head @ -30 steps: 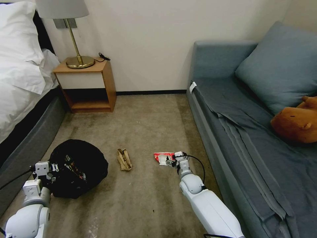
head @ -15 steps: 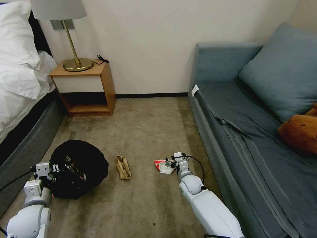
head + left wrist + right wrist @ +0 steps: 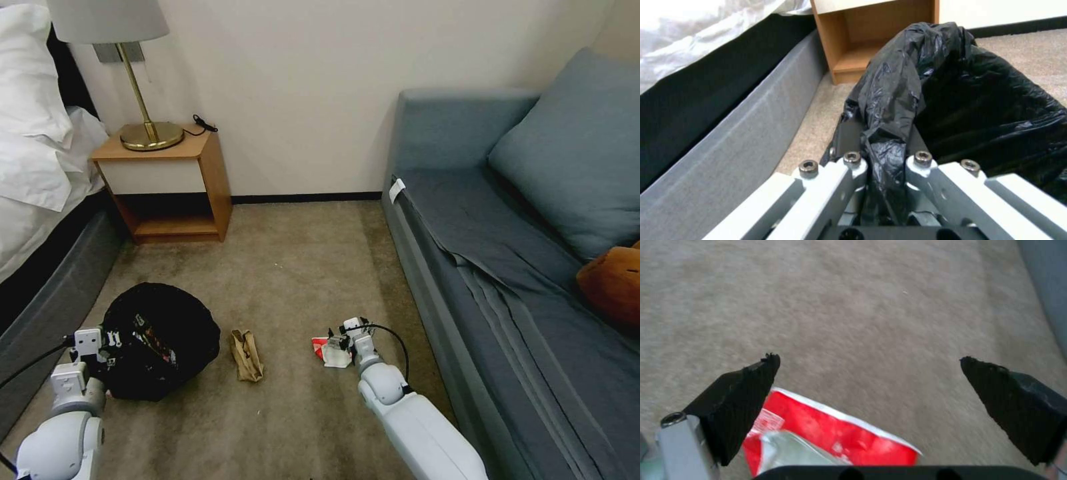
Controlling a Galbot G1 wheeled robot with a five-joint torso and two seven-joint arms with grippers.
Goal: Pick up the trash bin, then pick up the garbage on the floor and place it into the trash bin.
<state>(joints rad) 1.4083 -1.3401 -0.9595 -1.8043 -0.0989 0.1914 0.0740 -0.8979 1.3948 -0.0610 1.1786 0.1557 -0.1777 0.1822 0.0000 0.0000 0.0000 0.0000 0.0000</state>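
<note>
The trash bin (image 3: 163, 337), lined with a crinkly black bag, sits on the carpet at the lower left. My left gripper (image 3: 100, 347) is shut on its bag-covered rim; the left wrist view shows the black plastic (image 3: 889, 133) pinched between the fingers. Two pieces of garbage lie on the floor: a crumpled tan scrap (image 3: 247, 355) beside the bin and a red-and-white wrapper (image 3: 330, 350) further right. My right gripper (image 3: 345, 333) hovers open over the wrapper (image 3: 831, 436), its black fingertips (image 3: 746, 383) spread wide with the wrapper lying low between them.
A grey-blue sofa (image 3: 507, 267) with a cushion and a brown plush animal (image 3: 613, 283) runs along the right. A bed (image 3: 40, 220) borders the left. A wooden nightstand (image 3: 167, 180) with a brass lamp stands against the far wall. Open carpet (image 3: 293, 267) lies between them.
The head camera has shifted, so the whole scene slid. The right gripper has closed in over the red-and-white wrapper. The left gripper keeps its hold on the bin.
</note>
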